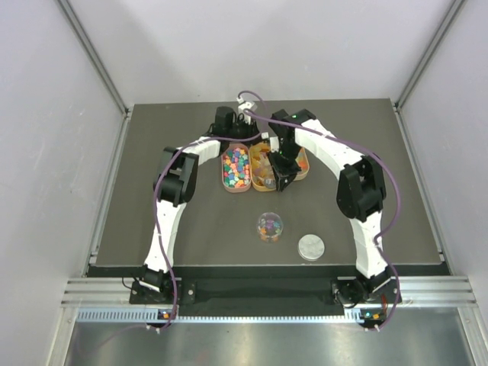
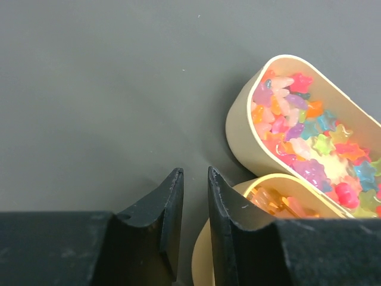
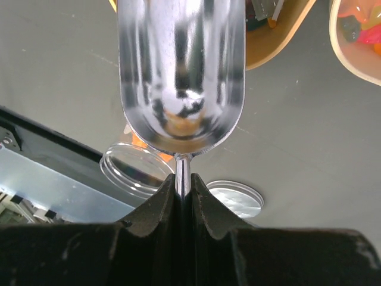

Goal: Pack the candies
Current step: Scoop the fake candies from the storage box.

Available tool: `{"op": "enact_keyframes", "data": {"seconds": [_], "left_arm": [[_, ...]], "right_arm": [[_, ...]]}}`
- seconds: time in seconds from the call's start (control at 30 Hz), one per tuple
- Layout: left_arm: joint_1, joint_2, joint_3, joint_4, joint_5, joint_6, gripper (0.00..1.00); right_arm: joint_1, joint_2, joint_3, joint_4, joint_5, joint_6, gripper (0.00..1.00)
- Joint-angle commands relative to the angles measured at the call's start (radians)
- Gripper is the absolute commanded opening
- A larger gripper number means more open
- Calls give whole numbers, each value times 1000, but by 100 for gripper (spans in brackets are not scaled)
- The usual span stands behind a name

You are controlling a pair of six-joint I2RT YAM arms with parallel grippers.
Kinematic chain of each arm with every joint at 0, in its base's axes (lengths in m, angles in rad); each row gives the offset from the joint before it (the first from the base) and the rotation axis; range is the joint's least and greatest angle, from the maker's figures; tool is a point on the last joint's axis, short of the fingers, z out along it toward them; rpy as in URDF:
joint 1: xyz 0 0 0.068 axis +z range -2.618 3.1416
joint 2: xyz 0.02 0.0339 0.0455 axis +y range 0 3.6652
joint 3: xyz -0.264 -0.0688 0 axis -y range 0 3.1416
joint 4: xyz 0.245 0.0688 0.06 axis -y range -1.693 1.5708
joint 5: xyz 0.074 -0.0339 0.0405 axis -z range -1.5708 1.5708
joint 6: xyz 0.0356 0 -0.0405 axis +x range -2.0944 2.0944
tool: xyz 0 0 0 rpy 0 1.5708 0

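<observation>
Currently your right gripper (image 3: pixel 183 179) is clenched on the thin stem of a metal scoop (image 3: pixel 181 77). The scoop's bowl faces up toward the wrist camera, partly above a tray. An orange-brown patch sits low in the bowl, and you cannot tell whether it is a sweet or a reflection. From above, this gripper hangs over the near ends of the oval orange trays (image 2: pixel 241 134), which lie side by side in the middle of the table, somewhat toward its far edge. Your left gripper (image 2: pixel 195 174) grasps nothing: its fingers (image 2: pixel 169 208) stand a narrow gap apart, and only table and a tray's edge show between them. It sits at the far ends of the trays, and one finger overlaps the rim of the nearer tray in the wrist view; contact cannot be judged. The candies (image 1: pixel 236 168) are mostly in the trays. Multicoloured pieces, star-shaped in the left wrist view, fill the left one. Pale yellow-orange pieces lie in the one beside it. A third tray is largely covered by the right arm. More multicoloured pieces lie in a small clear jar (image 3: pixel 122 173), which stands uncapped near the middle of the table's near edge. Its silver lid (image 1: pixel 310 246) lies flat just beside it, toward the near right corner.
</observation>
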State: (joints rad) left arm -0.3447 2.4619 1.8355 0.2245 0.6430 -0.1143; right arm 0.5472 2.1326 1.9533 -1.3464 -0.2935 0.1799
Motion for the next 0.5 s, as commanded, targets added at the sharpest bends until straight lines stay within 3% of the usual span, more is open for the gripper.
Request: {"op": "enact_keyframes", "data": {"seconds": [0.0, 0.47], "left_arm": [[-7, -89, -21, 42, 41, -21, 27], [-13, -150, -119, 141, 79, -123, 10]], "right_arm": [[17, 33, 38, -43, 33, 16, 0], [49, 136, 160, -11, 83, 39, 0]]}}
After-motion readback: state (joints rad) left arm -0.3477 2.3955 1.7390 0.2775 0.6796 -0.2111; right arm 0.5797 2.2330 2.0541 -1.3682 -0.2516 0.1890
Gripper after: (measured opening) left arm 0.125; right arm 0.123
